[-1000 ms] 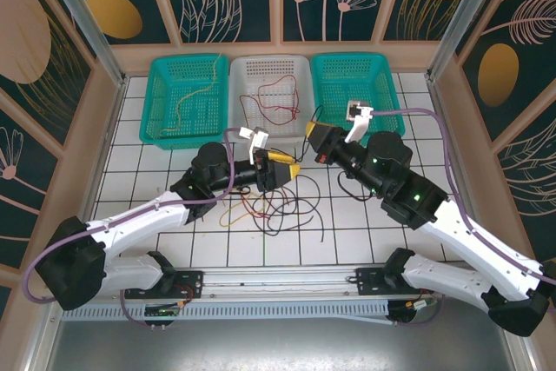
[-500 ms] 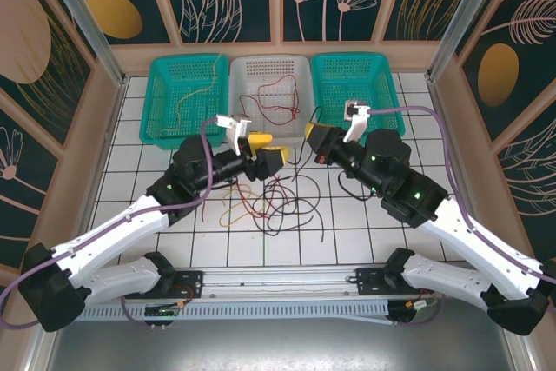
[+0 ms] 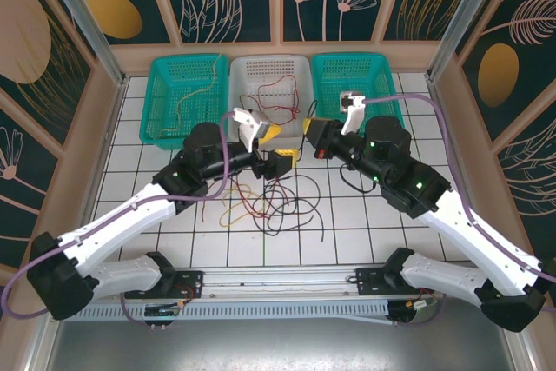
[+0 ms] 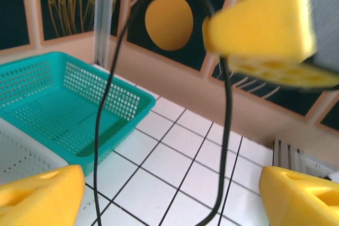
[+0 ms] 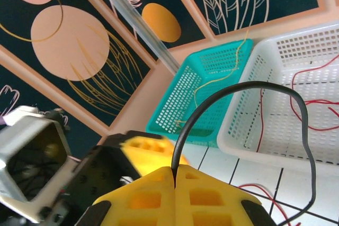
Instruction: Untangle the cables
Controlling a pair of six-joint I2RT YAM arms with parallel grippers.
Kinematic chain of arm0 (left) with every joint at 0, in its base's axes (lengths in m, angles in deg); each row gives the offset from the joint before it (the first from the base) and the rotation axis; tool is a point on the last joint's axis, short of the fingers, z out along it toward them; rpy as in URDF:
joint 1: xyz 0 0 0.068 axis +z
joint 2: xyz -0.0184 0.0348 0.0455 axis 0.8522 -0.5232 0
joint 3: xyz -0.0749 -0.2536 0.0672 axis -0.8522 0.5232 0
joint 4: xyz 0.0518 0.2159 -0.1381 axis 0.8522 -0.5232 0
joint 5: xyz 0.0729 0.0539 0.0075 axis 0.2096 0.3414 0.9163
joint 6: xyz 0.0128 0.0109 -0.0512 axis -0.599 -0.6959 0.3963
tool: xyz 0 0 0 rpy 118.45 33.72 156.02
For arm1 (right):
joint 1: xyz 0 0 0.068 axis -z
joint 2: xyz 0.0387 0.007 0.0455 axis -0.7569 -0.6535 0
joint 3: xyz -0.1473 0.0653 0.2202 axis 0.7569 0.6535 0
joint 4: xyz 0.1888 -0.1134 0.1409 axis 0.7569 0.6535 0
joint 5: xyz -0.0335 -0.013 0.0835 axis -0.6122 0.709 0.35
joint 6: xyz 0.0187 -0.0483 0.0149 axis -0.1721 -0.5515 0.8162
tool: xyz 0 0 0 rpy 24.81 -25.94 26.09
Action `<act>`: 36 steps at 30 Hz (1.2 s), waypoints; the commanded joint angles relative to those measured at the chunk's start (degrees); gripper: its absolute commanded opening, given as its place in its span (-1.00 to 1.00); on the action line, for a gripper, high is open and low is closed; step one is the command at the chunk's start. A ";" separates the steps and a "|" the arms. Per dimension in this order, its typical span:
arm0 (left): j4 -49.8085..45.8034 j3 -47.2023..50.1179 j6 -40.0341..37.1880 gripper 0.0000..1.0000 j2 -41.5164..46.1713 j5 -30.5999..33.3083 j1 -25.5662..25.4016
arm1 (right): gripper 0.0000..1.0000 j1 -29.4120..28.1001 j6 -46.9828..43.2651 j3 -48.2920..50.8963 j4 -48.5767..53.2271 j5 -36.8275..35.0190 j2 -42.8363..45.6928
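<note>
Through my right wrist camera, my right gripper (image 5: 175, 173) was clenched on the black cable (image 5: 249, 84). It rose from the seam between the 2 yellow pads and arched over toward the white basket (image 5: 296, 56). A red cable (image 5: 260, 120) lay in that basket, and a yellow cable (image 5: 214, 83) lay in the teal basket (image 5: 169, 107) beside it.

My left wrist camera showed what that view hid. My left gripper (image 4: 169, 186) was released, fingers wide apart, with the same black cable hanging as a loop in the gap between them.

From above, both grippers were close together over the middle of the tiled table (image 3: 122, 154), just in front of the baskets. The other cables (image 3: 269, 202), red, yellow and black, lay tangled on the tiles toward the near edge.
</note>
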 commanded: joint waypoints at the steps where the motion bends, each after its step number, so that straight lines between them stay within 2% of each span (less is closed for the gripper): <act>1: -3.67 -1.69 -5.92 0.71 -2.34 -4.45 -0.22 | -1.00 0.51 -2.18 -3.11 -0.05 2.70 -0.61; 7: -1.73 -1.55 -4.68 0.68 -3.42 -7.70 -0.23 | -1.00 0.75 -2.49 -3.94 -0.77 4.03 -0.98; 10: -0.37 -0.96 -3.66 0.49 -3.77 -8.72 -0.23 | -1.00 1.19 -1.93 -3.46 -1.77 3.87 -0.56; 15: 0.37 -0.43 -1.97 -0.46 -4.00 -8.55 -0.22 | -1.00 2.71 -0.51 -1.67 -3.64 3.55 1.27; 20: 4.63 2.49 1.15 -0.98 -2.56 -8.50 -0.20 | -1.00 5.51 2.25 1.24 -6.27 4.96 3.58; 24: 12.67 6.12 7.02 -1.00 -1.00 -7.97 -0.21 | -1.00 7.46 4.63 3.57 -8.29 5.99 4.87; 31: 35.02 14.07 20.52 -1.00 1.91 -10.00 -0.23 | -1.00 10.87 9.71 7.51 -10.17 4.80 6.97; 36: 43.46 15.49 25.83 -1.00 3.06 -13.20 -0.17 | -1.00 14.57 12.42 7.84 -7.73 4.85 6.15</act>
